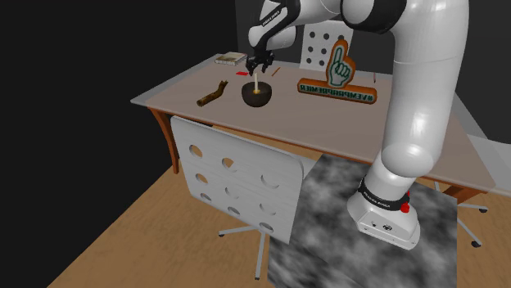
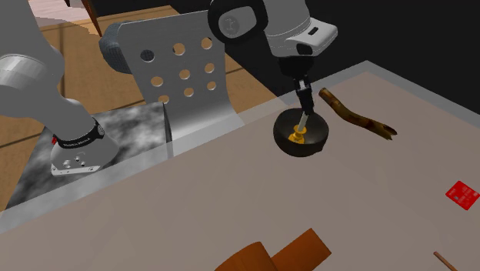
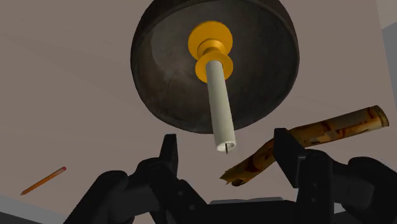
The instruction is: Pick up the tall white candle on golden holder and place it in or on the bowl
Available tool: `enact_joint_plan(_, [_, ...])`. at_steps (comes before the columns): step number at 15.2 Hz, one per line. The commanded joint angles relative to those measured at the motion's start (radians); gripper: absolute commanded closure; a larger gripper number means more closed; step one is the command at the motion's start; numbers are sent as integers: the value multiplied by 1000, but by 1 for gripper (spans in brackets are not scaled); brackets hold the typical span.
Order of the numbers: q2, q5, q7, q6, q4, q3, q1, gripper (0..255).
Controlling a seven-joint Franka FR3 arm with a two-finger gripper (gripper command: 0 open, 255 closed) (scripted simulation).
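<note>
Pincer: the black gripper (image 3: 226,141) hangs just above the bowl, its fingers (image 3: 168,153) standing apart and clasping nothing.
Candle: the white candle (image 3: 219,102) rises from inside the bowl, its wick end toward the gripper, touching neither finger.
Holder: the golden holder (image 3: 212,46) rests on the bowl's floor, near its middle.
Bowl: the dark round bowl (image 3: 156,76) sits on the pale brown table (image 3: 63,95).
Beside the bowl: a brown stick (image 3: 331,127) lies near its rim.
Farther out: an orange pencil (image 3: 43,180) and a red card (image 2: 462,192) lie well apart from the bowl.
Table edge: a white chair (image 1: 237,176) with round holes.
</note>
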Motion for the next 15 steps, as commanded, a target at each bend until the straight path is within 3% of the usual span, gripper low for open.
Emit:
enact_joint_plan(1, [0, 0, 0, 0, 0, 0, 0, 0])
enact_joint_plan(4, [0, 0, 0, 0, 0, 0, 0, 0])
enact_joint_plan(8, [-110, -61, 39, -76, -27, -21, 27, 0])
enact_joint_plan(15, [-110, -61, 39, -76, -27, -21, 27, 0])
